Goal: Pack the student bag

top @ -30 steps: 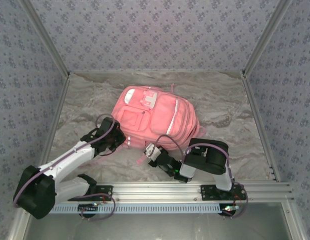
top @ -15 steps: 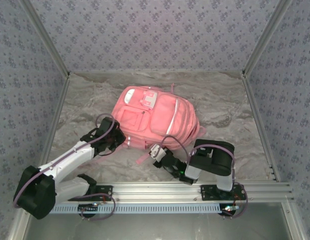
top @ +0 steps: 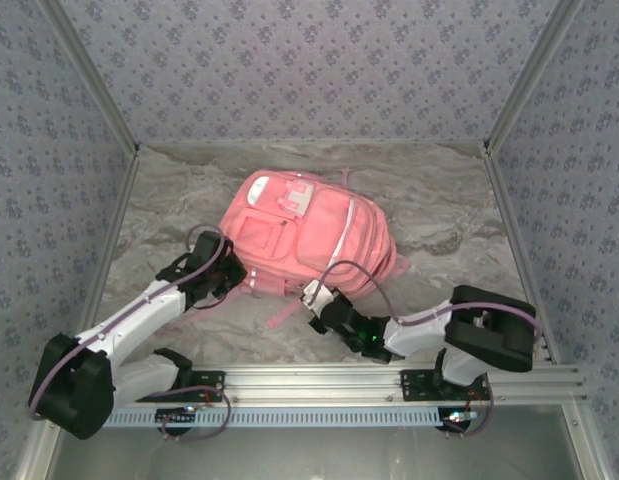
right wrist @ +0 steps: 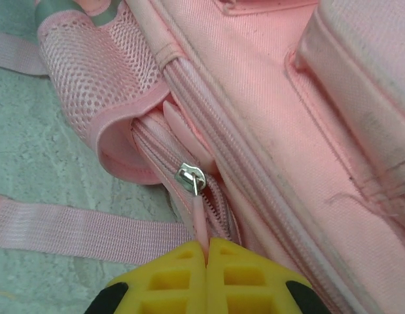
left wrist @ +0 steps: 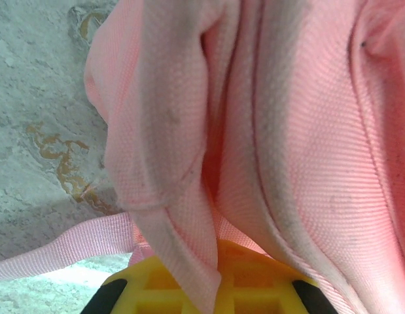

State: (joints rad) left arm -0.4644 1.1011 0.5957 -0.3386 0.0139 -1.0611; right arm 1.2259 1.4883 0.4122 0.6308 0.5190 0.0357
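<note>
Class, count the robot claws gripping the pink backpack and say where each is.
2. The left claw pinches a fabric fold at the near-left corner of the student bag; the right claw clamps a zipper pull on its near edge.

White arms (top: 129, 325), black joints (top: 71, 385), purple cables (top: 211, 236) — yellow jaws

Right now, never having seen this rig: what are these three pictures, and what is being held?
Two robot arms are bolted at the near edge of a marbled table. The overhead picture looks down from behind them; the other two come from a camera on each wrist. A pink student bag lies on the table. The left gripper pinches a fold of its fabric. The right gripper is closed on the pink zipper pull.
</note>
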